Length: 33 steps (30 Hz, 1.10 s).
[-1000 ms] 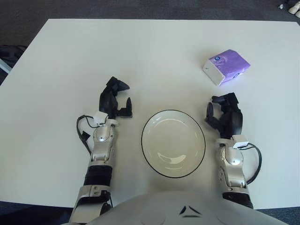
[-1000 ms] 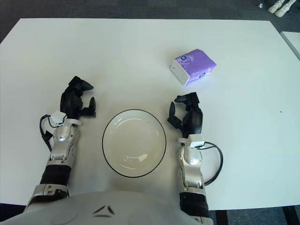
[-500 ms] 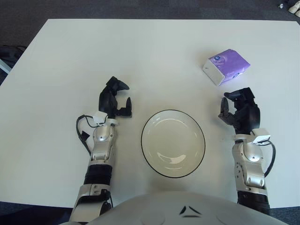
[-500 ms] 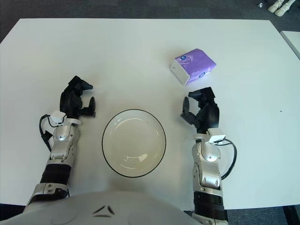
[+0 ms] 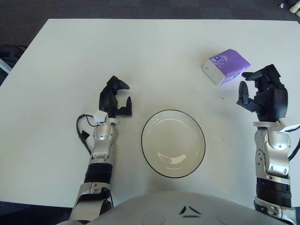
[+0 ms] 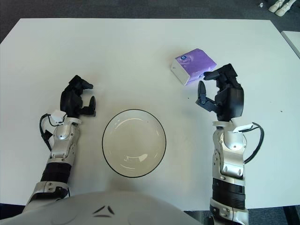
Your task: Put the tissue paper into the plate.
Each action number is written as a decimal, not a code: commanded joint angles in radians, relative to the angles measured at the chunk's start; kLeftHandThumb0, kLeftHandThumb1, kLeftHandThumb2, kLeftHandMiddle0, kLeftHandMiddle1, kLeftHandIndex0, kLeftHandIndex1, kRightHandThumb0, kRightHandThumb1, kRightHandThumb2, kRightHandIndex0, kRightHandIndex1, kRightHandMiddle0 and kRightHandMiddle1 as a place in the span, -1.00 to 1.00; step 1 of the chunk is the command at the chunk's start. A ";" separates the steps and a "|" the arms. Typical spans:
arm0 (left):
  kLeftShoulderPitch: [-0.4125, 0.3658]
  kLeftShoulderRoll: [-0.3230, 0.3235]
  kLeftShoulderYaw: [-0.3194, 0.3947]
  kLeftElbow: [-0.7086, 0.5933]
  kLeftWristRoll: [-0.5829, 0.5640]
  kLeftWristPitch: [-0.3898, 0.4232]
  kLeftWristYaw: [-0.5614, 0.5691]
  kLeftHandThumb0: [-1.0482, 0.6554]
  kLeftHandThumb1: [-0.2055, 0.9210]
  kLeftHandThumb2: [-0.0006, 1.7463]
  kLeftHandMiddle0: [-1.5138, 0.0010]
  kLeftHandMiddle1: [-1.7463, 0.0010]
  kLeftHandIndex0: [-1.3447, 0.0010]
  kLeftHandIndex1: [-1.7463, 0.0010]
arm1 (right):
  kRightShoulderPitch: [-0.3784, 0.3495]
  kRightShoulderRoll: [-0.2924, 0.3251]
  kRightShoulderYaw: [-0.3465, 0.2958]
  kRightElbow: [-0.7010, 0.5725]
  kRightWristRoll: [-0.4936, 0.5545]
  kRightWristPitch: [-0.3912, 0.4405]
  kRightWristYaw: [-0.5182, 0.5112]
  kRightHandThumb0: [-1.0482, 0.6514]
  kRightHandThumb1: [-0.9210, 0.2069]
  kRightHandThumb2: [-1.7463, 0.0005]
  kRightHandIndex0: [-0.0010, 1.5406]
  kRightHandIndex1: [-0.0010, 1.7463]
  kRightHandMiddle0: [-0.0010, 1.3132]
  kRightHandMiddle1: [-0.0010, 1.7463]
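The tissue paper is a purple pack with a white end, lying on the white table at the back right. A white plate with a dark rim sits empty at the table's front centre. My right hand hovers just right of and slightly nearer than the pack, fingers spread, holding nothing, apart from the pack. My left hand shows left of the plate, its fingers loosely curled around nothing.
The white table stretches wide behind and to the left. Dark carpet surrounds it. Cables loop at both wrists.
My right hand has lifted from beside the plate and travelled back and to the right, up to the tissue pack. The left hand, pack and plate have stayed put.
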<state>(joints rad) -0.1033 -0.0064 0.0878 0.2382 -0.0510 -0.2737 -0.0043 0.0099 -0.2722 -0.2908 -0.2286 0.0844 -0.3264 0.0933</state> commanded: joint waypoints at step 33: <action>0.045 -0.014 -0.007 0.064 0.012 0.059 0.019 0.21 -0.69 0.98 -0.20 -1.00 0.09 -1.00 | -0.363 -0.613 0.126 0.210 -0.565 -0.004 0.200 -1.00 -0.72 0.51 -1.00 -1.00 -1.00 -1.00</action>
<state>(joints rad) -0.1213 -0.0120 0.0810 0.2461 -0.0318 -0.2674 0.0127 -0.3473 -0.8522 -0.1853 -0.0432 -0.4609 -0.3246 0.2741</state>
